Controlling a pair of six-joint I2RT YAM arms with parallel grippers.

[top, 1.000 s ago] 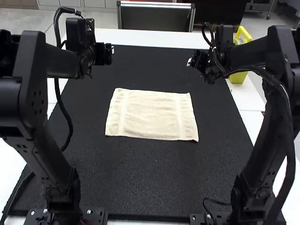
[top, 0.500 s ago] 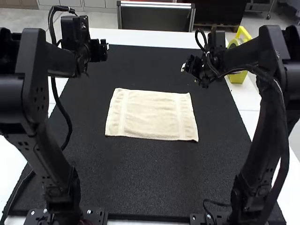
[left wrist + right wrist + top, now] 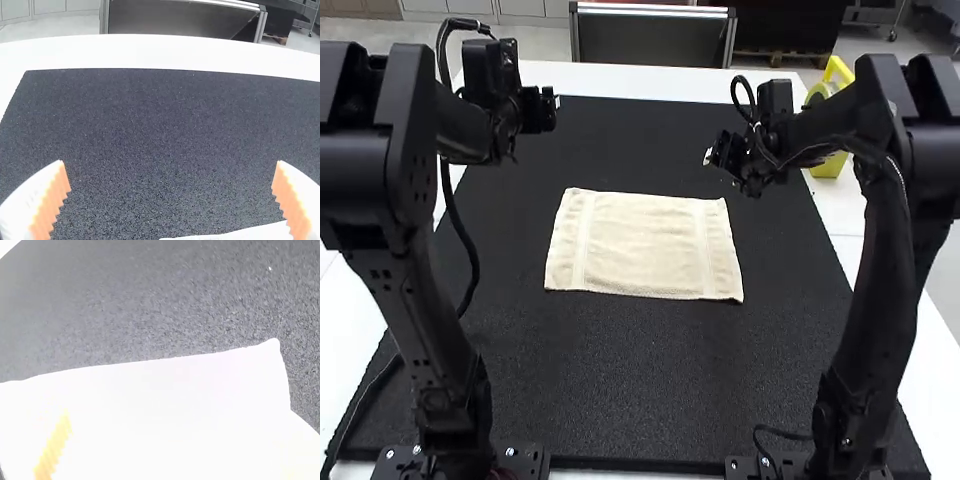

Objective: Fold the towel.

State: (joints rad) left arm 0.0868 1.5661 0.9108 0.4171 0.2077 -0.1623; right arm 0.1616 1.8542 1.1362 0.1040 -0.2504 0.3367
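Note:
Flat on the dark mat lies the cream towel (image 3: 643, 245), a smooth rectangle with its long side running left to right; whether it is layered I cannot tell. My left gripper (image 3: 552, 108) is above the mat beyond the towel's far left corner. My right gripper (image 3: 710, 157) hangs past its far right corner. In the left wrist view the left gripper (image 3: 171, 195) has its fingers wide apart, with an edge of the towel (image 3: 260, 233) near one finger. The right wrist view has the right gripper (image 3: 175, 450) open over the towel (image 3: 165, 400), whose corner shows.
The black mat (image 3: 640, 380) covers most of the white table (image 3: 640, 80). A yellow object (image 3: 830, 165) stands at the far right, partly behind the right arm. A black cable (image 3: 468, 255) hangs beside the left arm.
My right gripper has moved a little left and nearer to the towel. The left gripper shifted slightly left and then back. The towel has stayed where it was.

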